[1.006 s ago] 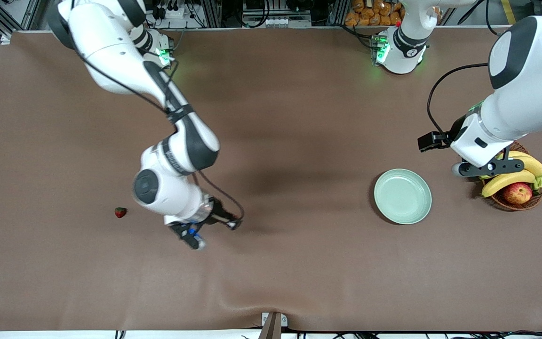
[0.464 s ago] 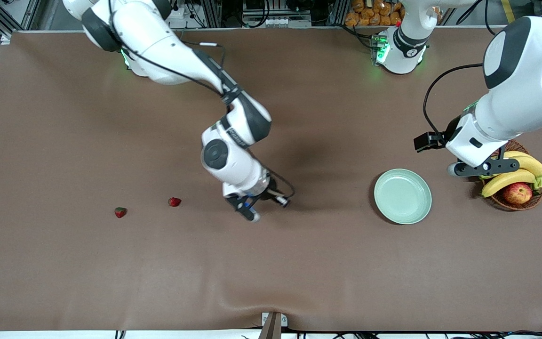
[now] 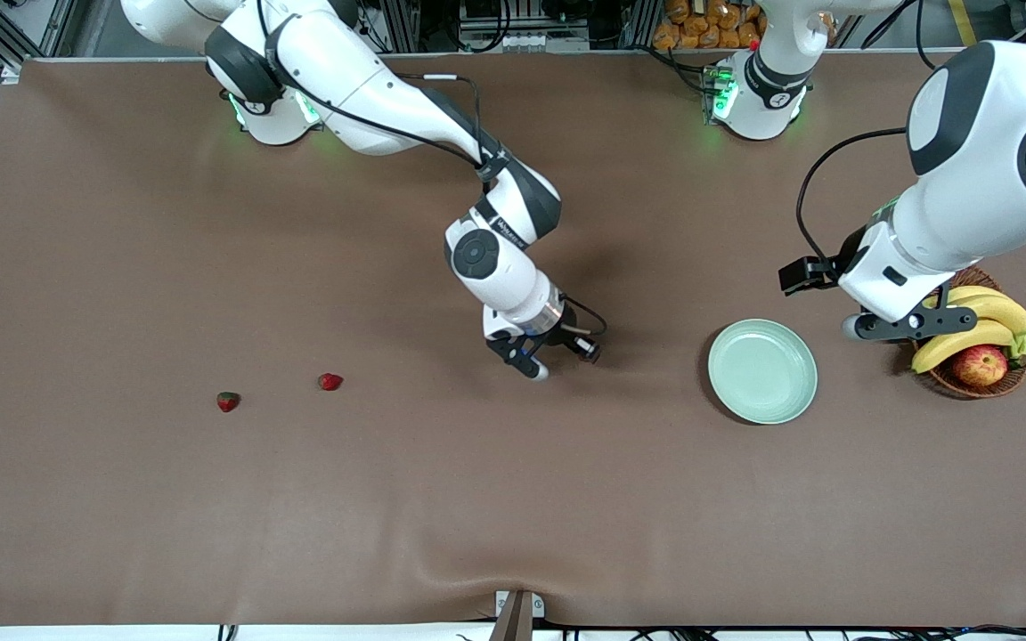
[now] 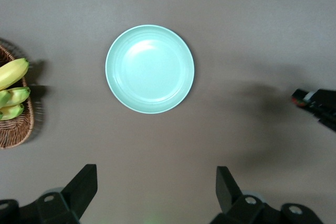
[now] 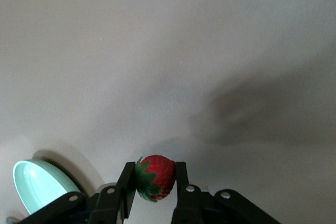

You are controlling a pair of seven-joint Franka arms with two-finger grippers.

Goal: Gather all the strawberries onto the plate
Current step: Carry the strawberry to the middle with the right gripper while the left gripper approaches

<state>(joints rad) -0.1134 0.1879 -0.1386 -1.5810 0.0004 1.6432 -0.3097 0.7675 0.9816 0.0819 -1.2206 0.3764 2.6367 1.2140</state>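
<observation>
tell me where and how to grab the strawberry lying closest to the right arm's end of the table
Grip that strawberry across its red body, coming straight down from above, as judged from its pose. It lies on its side on the bare table with its green cap at one end, apart from the second loose strawberry, so a tool has room on both flanks. Its body looks plumper and firmer to pinch than the leafy cap.

You look down at a big brown table (image 3: 210, 516). The brown cover has a small bump at the edge nearest the front camera, just by a little metal bracket (image 3: 519, 610). Soft dark shadows lie on the brown. At the edge farthest from the front camera you see metal frame bars (image 3: 406, 22), black cables (image 3: 486, 18) and a pile of orange-brown things (image 3: 709, 22). Small green lights (image 3: 722, 98) glow there too.
</observation>
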